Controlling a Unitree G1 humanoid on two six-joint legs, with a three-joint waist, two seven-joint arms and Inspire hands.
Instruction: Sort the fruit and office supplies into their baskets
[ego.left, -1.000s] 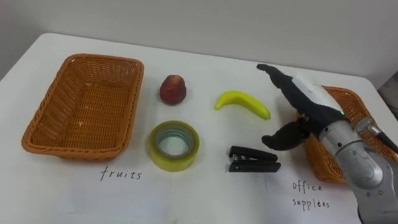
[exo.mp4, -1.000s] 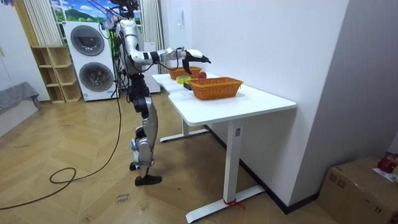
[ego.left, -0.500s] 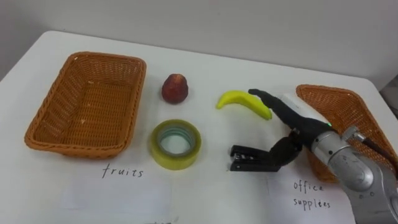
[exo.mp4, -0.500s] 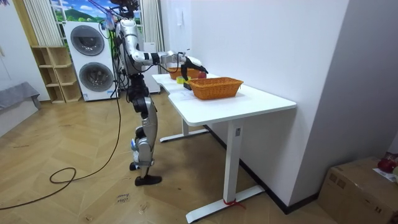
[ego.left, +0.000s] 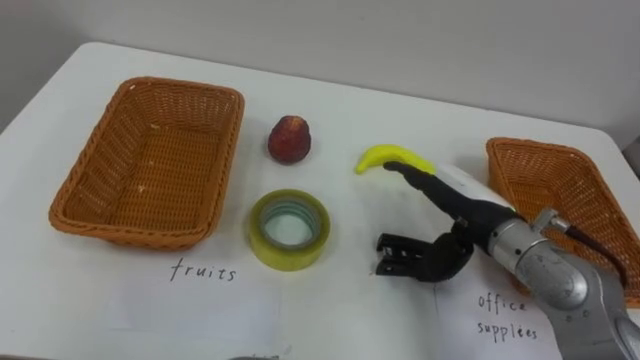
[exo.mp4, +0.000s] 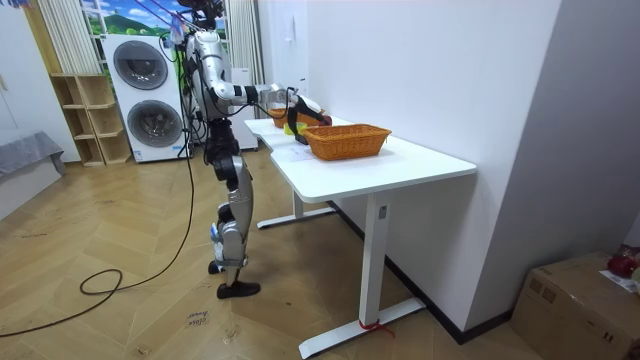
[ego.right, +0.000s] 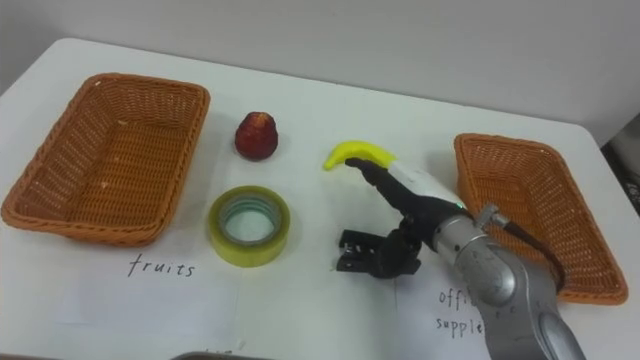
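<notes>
The eye views show the right hand (ego.left: 468, 214), fingers spread apart, over the stapler (ego.left: 397, 256); the room view shows the robot standing at the table (exo.mp4: 420, 162).

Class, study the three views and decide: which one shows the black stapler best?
The right eye view: it looks down closely on the stapler, its left end bare, its other end under the right hand. The left eye view shows much the same; the room view makes it too small to tell.
</notes>
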